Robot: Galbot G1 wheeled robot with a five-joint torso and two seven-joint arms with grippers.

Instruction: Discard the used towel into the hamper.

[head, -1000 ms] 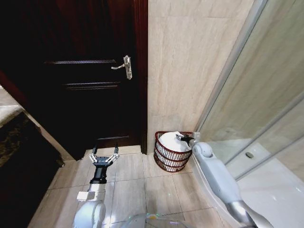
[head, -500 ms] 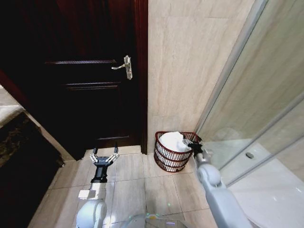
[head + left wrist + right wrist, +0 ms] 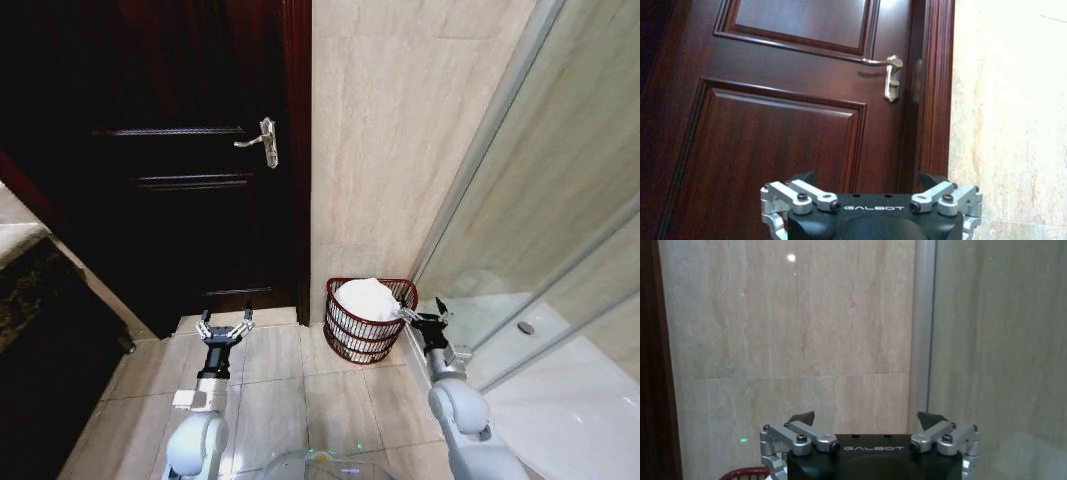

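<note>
Right gripper raised just to the right of the hamper, fingers spread apart and holding nothing. Hamper standing on the tiled floor against the beige wall, in the corner between the dark wooden door and the glass shower screen. White towel bunched inside the hamper, heaped a little above the rim, clear of the right fingers and just to their left. In the right wrist view, fingers parted before the beige wall and the shower frame, with a sliver of the red hamper rim beside them.

Left gripper held low over the floor, well to the left of the hamper and facing the door, fingers likewise apart and empty. In the left wrist view, fingers open toward the door panels, the silver door handle well beyond them.
</note>
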